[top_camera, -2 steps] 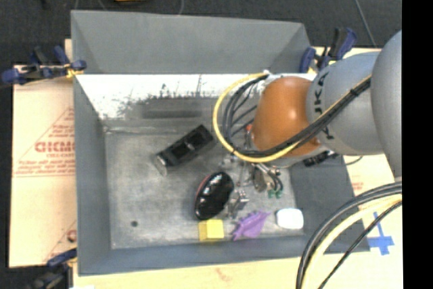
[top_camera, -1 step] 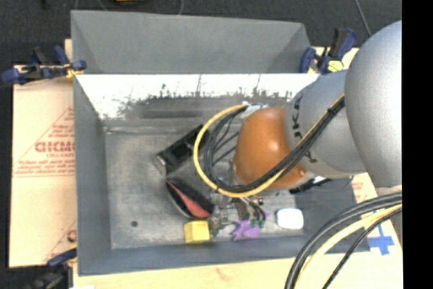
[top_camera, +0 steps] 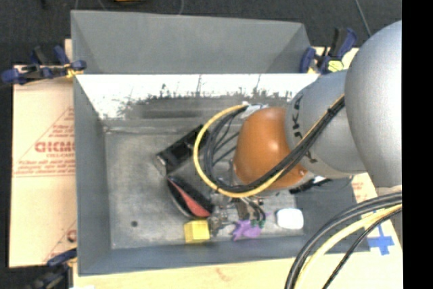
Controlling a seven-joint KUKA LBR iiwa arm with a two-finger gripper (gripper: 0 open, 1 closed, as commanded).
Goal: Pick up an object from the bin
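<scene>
The gripper sits low in the grey bin; I cannot tell whether it is clenched or released. A yellow block lies just beside it, away from the arm, and a purple piece lies nearer the arm. It would do best to centre over one piece alone before closing.

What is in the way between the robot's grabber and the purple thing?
Nothing visible. The gripper hangs off to the side of the small purple thing by the near wall of the bin; the yellow block and the white piece lie beside it, not between.
</scene>
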